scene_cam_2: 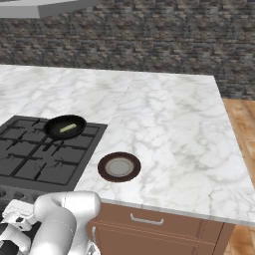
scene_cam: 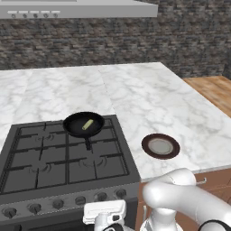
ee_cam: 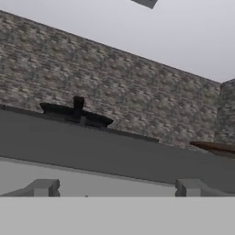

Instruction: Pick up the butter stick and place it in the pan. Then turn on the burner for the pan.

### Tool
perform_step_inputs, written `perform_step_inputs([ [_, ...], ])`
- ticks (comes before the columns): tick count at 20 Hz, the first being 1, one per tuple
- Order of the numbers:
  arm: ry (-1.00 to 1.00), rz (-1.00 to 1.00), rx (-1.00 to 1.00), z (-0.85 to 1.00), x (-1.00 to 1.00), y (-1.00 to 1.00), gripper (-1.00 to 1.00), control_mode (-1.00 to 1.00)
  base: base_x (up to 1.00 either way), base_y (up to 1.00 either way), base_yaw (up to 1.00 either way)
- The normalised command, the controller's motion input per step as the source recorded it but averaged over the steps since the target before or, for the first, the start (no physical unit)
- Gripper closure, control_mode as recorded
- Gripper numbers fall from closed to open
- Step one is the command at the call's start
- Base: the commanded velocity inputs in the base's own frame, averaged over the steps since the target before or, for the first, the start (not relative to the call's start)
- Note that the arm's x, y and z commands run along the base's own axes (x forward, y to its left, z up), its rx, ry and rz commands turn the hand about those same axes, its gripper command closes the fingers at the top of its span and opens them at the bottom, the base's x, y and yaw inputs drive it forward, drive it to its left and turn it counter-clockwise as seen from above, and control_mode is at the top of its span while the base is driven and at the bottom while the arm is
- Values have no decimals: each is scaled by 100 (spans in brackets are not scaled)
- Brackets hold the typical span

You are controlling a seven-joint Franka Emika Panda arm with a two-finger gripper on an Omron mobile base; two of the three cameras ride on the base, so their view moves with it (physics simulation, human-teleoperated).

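The black pan (scene_cam: 83, 124) sits on the back right of the cooktop (scene_cam: 40, 171), its short handle pointing toward the stove front. The pale yellow-green butter stick (scene_cam: 87, 125) lies inside the pan (scene_cam_2: 65, 127), also seen as butter stick (scene_cam_2: 68, 129). The burner under the pan is covered by it. My gripper (ee_cam: 119, 189) is open and holds nothing. It hangs low in front of the stove, below the knobs, with the hand (scene_cam: 104, 213) at the frame's bottom. From there the pan (ee_cam: 75, 112) appears side-on above the stove's front edge.
Several round knobs (scene_cam: 101, 196) line the stove front just above my hand. A brown-rimmed plate (scene_cam: 160, 146) with a grey centre lies on the marble counter (scene_cam: 171, 103) right of the cooktop. A brick wall stands behind, with a range hood (scene_cam: 76, 9) overhead.
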Motion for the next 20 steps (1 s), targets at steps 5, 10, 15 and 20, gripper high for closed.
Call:
perform_step_inputs([
  [5,2,11,-1,-24,14,9,-100,-100,0,0,0],
  [10,1,9,0,-26,1,5,-100,-100,0,0,0],
  [15,1,3,1,-14,0,1,-100,-100,0,0,0],
  [20,3,0,5,-12,1,0,-100,-100,0,0,0],
])
